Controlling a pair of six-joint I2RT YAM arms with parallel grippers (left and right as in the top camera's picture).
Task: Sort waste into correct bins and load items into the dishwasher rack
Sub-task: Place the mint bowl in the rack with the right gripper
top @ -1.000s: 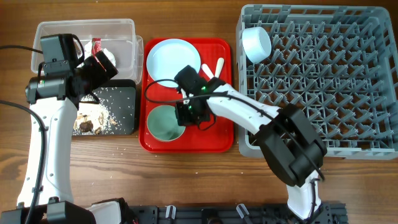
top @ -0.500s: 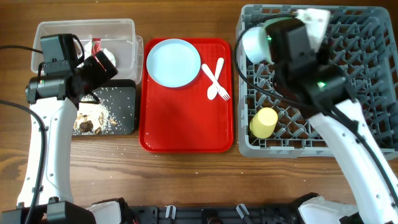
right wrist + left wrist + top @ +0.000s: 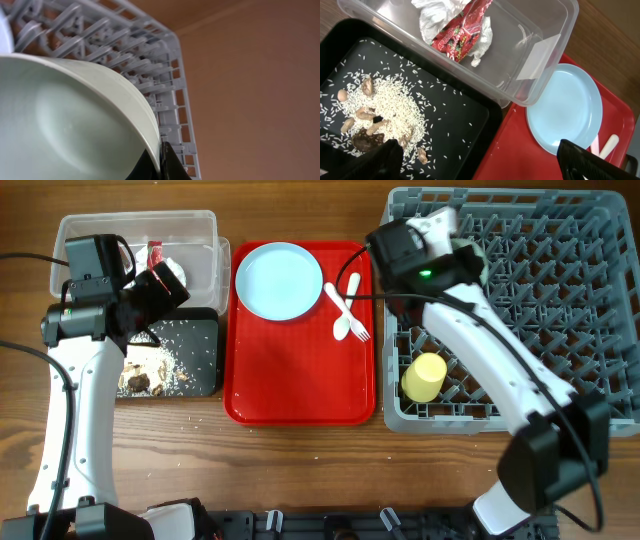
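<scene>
The right gripper [image 3: 161, 159] is clamped on the rim of a pale round bowl [image 3: 75, 125], with the big grey plastic peg rack [image 3: 125, 45] just beyond its fingers. That thin pinch could slip and drop the bowl. The left gripper [image 3: 482, 157] has its fingers apart and holds nothing.

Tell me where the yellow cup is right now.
In the overhead view, the yellow cup sits among the pegs of the dishwasher rack, at its near-left corner, just right of the red tray.
</scene>
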